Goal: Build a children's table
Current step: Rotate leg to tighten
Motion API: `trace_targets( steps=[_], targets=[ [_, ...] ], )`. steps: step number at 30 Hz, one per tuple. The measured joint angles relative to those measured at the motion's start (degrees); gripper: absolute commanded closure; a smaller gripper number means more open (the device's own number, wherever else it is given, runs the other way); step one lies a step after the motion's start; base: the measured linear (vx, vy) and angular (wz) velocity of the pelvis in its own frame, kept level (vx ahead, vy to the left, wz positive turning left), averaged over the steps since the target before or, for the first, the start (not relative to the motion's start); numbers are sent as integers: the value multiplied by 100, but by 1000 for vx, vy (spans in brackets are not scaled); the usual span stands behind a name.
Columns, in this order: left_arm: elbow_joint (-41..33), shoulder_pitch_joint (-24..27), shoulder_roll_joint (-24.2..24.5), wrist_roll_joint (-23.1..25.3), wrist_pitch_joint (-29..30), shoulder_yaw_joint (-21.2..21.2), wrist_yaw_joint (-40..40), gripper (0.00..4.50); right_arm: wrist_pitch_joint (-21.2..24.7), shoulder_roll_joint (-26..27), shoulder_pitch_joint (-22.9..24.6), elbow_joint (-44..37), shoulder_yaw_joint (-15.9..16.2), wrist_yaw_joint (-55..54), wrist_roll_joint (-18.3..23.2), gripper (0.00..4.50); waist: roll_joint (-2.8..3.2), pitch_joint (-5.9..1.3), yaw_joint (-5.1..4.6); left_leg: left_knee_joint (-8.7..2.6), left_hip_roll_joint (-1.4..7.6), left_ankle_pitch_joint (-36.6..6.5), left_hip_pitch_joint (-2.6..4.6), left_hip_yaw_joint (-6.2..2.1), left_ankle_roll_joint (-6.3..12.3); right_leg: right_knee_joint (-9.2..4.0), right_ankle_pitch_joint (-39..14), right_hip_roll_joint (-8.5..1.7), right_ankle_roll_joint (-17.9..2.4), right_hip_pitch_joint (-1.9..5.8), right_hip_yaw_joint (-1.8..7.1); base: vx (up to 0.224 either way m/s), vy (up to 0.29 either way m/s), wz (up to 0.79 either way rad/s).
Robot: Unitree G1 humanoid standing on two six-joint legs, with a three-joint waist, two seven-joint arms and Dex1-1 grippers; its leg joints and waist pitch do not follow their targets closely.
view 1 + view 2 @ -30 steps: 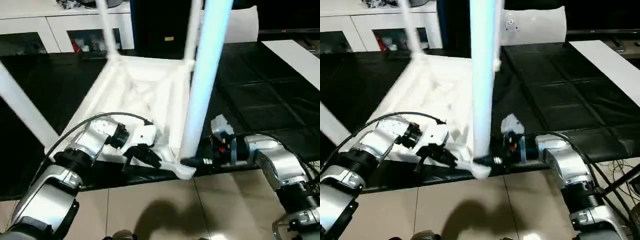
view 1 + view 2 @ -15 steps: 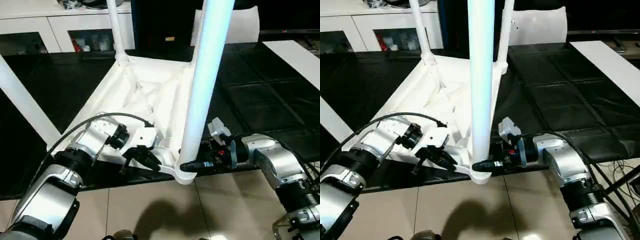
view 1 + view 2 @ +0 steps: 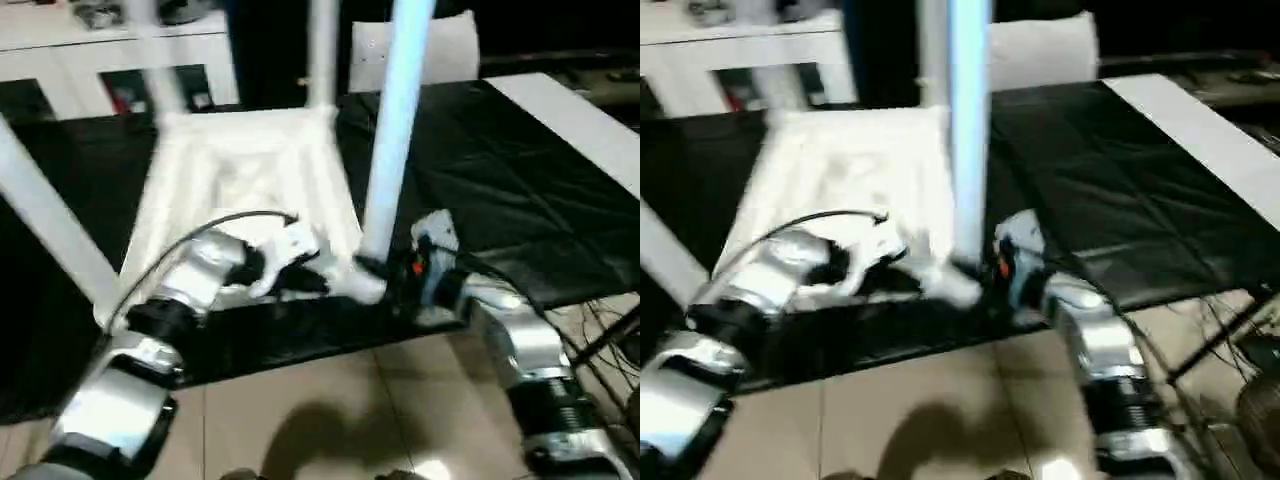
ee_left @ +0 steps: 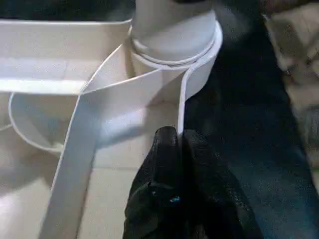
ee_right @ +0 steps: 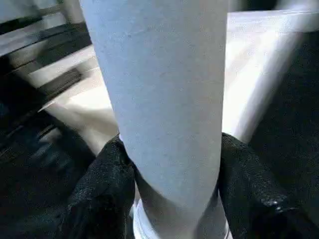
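Your right gripper (image 5: 169,184) is clenched around the near leg (image 3: 395,140) just above its corner socket (image 4: 174,45). Your left gripper (image 4: 177,144) pinches the thin rim of the upside-down table top (image 3: 240,170), which lies on the black counter (image 3: 500,180).
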Motion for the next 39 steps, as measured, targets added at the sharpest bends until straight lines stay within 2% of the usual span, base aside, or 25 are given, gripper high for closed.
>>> trace_targets(
  steps=[6, 8, 12, 16, 17, 20, 23, 26, 29, 31, 34, 36, 38, 39],
  targets=[
    [-3, 0, -367, -10, 204, 186, 930, 450, -154, 773, -309, 303, -193, -1733, -388, 249, 2, -2, -58, -35, 0, 0, -6, 1, -1, -6, -10, 5, 10, -31, -4, 0, 0, 0],
    [-2, 0, -372, 32, 127, 183, 984, 450, -241, 913, -329, 351, -233, -1983, -425, 194, 2, -2, -72, -33, -3, -1, -7, 1, 0, -10, -10, 3, 10, -41, -3, 0, 0, 0],
    [106, 12, -260, 84, -294, 112, 842, 450, -335, 1055, -261, 345, -219, -2086, -450, 161, 2, -1, -103, -35, -6, -1, -9, 1, 1, -12, -10, 1, 10, -43, -1, 0, 0, 0],
    [224, 12, -68, 84, -770, 16, 490, 450, -355, 1046, -48, 344, -156, -2082, -461, 135, 13, 5, -83, -36, -8, -1, -16, 1, 1, -13, -10, 0, 9, -46, -2, 0, 0, 0],
    [301, 10, 17, 80, -1052, -30, 277, 450, -366, 995, 108, 187, -93, -2022, -471, 116, 13, 5, -69, -40, -8, -2, -16, 0, 2, -17, -11, 0, 9, -44, -3, 0, 0, 0],
    [474, 1, 116, 77, -1481, -52, -24, 450, -330, 866, 397, -47, -33, -1900, -467, 101, 15, 7, 14, -37, -10, -1, -18, 0, 2, -17, -11, -2, 9, -43, -1, 0, 0, 0],
    [863, -123, 218, 76, -1986, -68, -283, 450, -196, 531, 1140, -1099, 184, -1387, -319, 74, 16, 7, 97, -33, -12, -3, -12, -1, 5, -21, -12, -5, 11, -29, 1, 0, 0, 0],
    [1083, -150, 389, 68, -2325, -32, -470, 450, -80, 92, 1897, -1877, 286, -946, -156, 59, 23, 12, 95, -33, -15, -3, -4, -2, 5, -25, -13, -6, 15, -18, 4, 0, 0, 0],
    [1120, -36, 478, -107, -2419, 124, -674, 450, -43, -107, 2398, -2156, 312, -789, -140, 37, 54, 30, 65, -33, -14, -3, -2, -2, 5, -25, -12, -5, 19, -20, 4, 0, 0, 0],
    [986, 157, 469, -365, -2290, 309, -818, 395, 76, -190, 2665, -2555, 347, -724, -72, 12, 93, 46, 55, -38, -15, -3, -4, -2, 5, -25, -14, -6, 23, -21, 6, 0, 0, 0],
    [236, 473, 277, -1039, -1881, 710, -925, 392, 313, -239, 2815, -3016, 342, -715, 59, 2, 87, 46, 72, -44, -9, -4, -9, -2, 5, -24, -17, -3, 25, -28, 1, 0, 0, 0],
    [-348, 634, 251, -1359, -1581, 936, -728, 361, 471, -264, 2865, -3367, 353, -706, 171, 0, 89, 46, 71, -46, -10, -4, -8, 0, 5, -23, -18, -3, 25, -23, 1, 0, 0, 0],
    [-1125, 1105, 253, -1582, -1297, 1228, -190, 353, 617, -329, 3023, -3621, 416, -699, 229, 0, 100, 39, 34, -61, -10, -7, 6, 4, 2, -26, -30, -5, 37, 0, 7, 0, 0, 0],
    [-1330, 1292, 255, -1616, -1172, 1307, 12, 334, 665, -348, 3067, -3627, 458, -697, 230, 0, 99, 39, 16, -62, -14, -7, 12, 4, 1, -26, -44, -4, 59, 7, 5, 0, 0, 0]
  ],
)
